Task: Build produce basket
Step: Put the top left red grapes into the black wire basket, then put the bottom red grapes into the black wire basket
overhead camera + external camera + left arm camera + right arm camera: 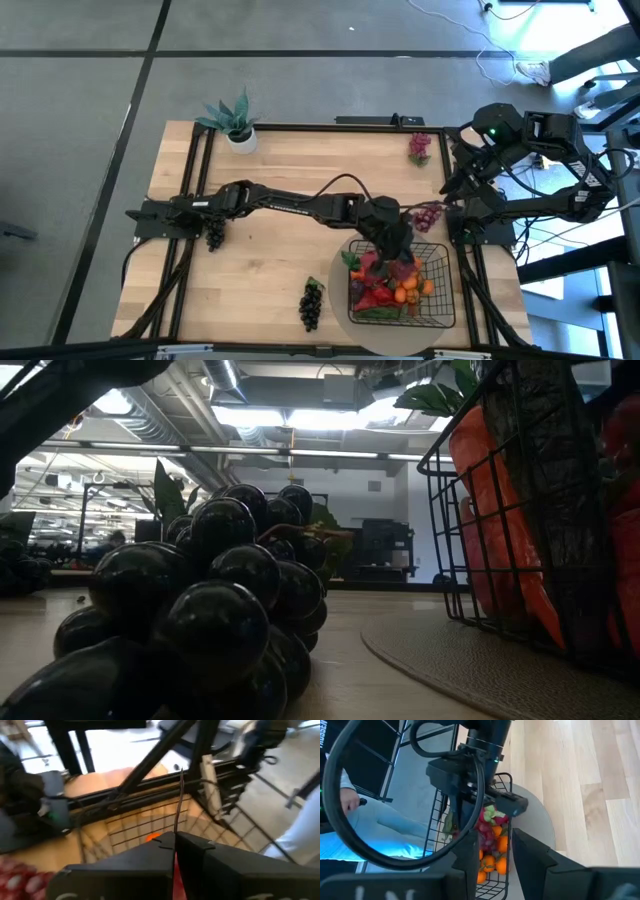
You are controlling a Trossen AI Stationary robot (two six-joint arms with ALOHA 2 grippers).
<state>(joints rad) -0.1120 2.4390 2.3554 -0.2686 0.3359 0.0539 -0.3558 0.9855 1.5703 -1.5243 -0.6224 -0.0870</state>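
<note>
The black wire basket (440,300) stands on a round beige mat (340,318) at the table's near right. It holds red, orange and pink produce (385,285). My left gripper (395,240) is over the basket's far left part, shut, tips slanting down into it (175,840). A thin dark stalk (179,800) rises from the seam of the fingertips. My right gripper (495,865) waits open, high at the table's right edge. Purple grapes (428,213) lie just beyond the basket, and dark grapes (312,303) lie on the table left of the mat. My left gripper has the thin dark stalk (177,827) right at the seam of its shut fingertips, with something red (173,870) showing lower in the gap. I cannot tell whether the stalk is pinched or only stands behind the tips, nor what it belongs to.
A spiky green potted plant (232,122) stands at the far left corner. Reddish grapes (419,147) lie at the far right, more dark grapes (214,235) under the left arm. In the low view the dark grapes (200,620) fill the front, beside an orange carrot (490,490) in the basket.
</note>
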